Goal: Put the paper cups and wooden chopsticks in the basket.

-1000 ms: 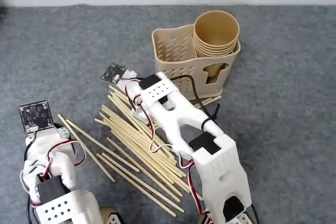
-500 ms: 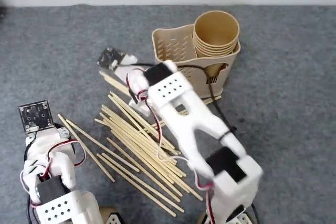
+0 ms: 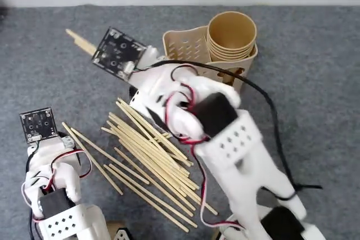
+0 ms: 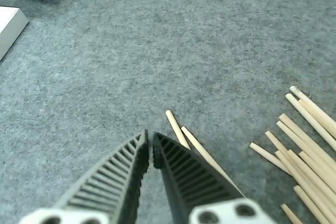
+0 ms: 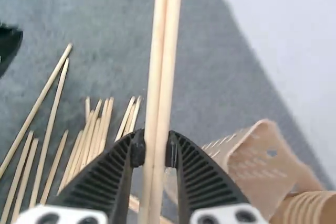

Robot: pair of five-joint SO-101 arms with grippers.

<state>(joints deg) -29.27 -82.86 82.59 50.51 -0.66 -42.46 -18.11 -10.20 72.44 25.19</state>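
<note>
A: Change noted: the right gripper has risen off the pile and rolled upward. It now carries a pair of chopsticks clear of the mat, just beside the basket.

B: And the left gripper?

A: It hasn't moved. It is nearest us, low over the mat, with its jaws together on nothing. Two loose sticks lie just beside its tips.

B: Risks?

A: Judgement only. The pair is smooth and slim, clamped side by side between ribbed fingers, so one stick could slip or pivot when the wrist tips. The long free end points away from the basket. Swinging it round could snag the rim or knock the paper cups.

B: Materials, near to far?

A: The mat is grey with a fuzzy nap. The loose chopsticks are pale bare wood, straight, and fanned in a rough heap between the arms. The basket is beige plastic with perforated walls and a divider. The cups are tan and tapered, nested in one stack in its right compartment.
</note>
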